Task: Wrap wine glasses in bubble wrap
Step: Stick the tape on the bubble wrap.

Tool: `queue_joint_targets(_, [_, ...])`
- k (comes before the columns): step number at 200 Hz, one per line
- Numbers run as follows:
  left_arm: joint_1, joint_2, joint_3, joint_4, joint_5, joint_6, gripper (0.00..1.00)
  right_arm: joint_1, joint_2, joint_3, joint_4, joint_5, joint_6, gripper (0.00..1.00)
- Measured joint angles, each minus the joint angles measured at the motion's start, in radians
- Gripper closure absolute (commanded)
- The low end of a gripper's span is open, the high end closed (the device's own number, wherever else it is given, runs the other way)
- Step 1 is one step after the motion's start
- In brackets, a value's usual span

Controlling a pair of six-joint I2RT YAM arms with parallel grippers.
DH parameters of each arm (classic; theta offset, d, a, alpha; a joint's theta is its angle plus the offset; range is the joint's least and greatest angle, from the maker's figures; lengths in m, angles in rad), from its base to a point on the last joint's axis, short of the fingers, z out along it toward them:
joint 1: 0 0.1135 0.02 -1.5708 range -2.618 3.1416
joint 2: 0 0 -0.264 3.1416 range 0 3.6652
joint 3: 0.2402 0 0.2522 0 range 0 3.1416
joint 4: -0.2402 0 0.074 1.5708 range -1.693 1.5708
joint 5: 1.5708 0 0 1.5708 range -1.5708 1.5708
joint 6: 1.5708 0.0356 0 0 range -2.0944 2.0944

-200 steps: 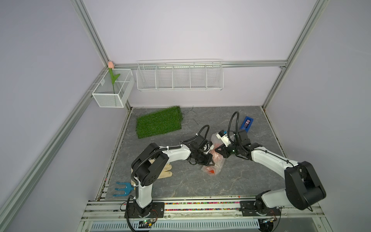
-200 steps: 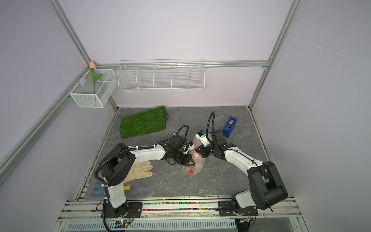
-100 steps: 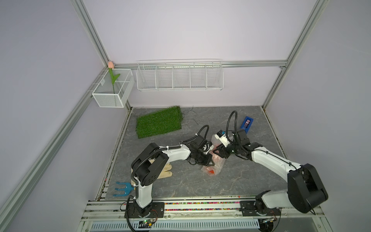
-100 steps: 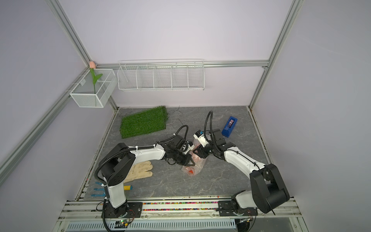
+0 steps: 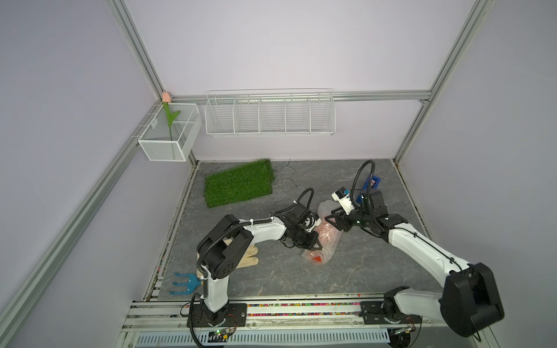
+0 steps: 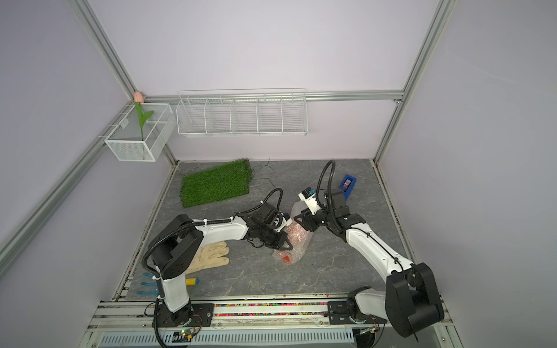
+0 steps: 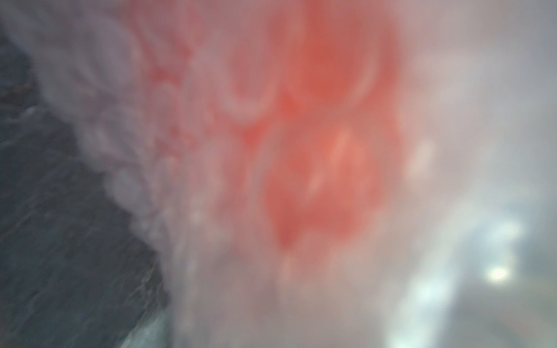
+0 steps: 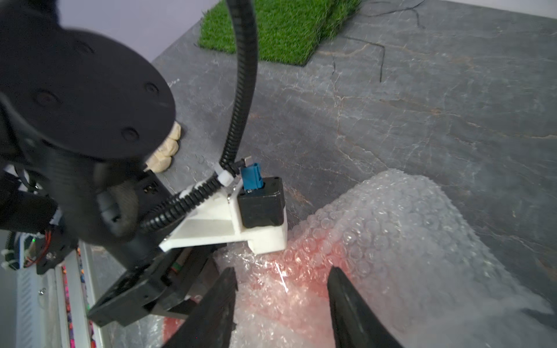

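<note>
**A:** Where is the goblet?

**B:** The goblet point(image 5: 317, 258) lies rolled inside the bubble wrap point(image 5: 329, 211) on the table point(image 5: 346, 271). It is well apart from the grass mat point(image 5: 239, 186), on my arms' side of it and to the right. Only one red end shows plainly. The rest is a pink blur under the film.

**A:** And your grippers?

**B:** My left gripper point(image 5: 313, 245) has its jaws spread open against the bundle, on the side nearer the mat. I cannot tell whether a fold is lying between them, because that wrist camera sits so close that everything is blurred. My right gripper point(image 8: 283, 301) is spread, with a finger on either side of the wrapped cup. I cannot tell whether its tips touch the film.
</note>
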Motion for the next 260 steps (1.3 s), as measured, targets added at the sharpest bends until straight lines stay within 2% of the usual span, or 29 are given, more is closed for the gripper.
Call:
queue_joint_targets(46, [0.000, 0.001, 0.000, 0.001, 0.001, 0.000, 1.00, 0.009, -0.108, -0.048, 0.033, -0.064, 0.201, 0.63])
queue_joint_targets(81, [0.000, 0.002, 0.000, 0.003, 0.003, 0.000, 1.00, 0.050, -0.086, -0.159, 0.066, -0.068, 0.296, 0.67])
queue_joint_targets(136, [0.000, 0.002, 0.000, 0.003, 0.003, -0.001, 1.00, 0.051, 0.004, -0.204, 0.100, -0.006, 0.327, 0.67])
queue_joint_targets(179, [0.000, 0.002, -0.001, 0.003, 0.000, -0.005, 1.00, 0.040, 0.030, -0.201, 0.119, -0.021, 0.334, 0.67])
queue_joint_targets(227, [0.000, 0.002, -0.002, 0.005, 0.003, -0.004, 1.00, 0.039, -0.031, -0.125, 0.091, -0.050, 0.357, 0.64])
queue_joint_targets(260, [0.000, 0.002, -0.002, 0.005, 0.003, -0.004, 1.00, 0.039, -0.002, -0.078, 0.109, -0.051, 0.380, 0.64])
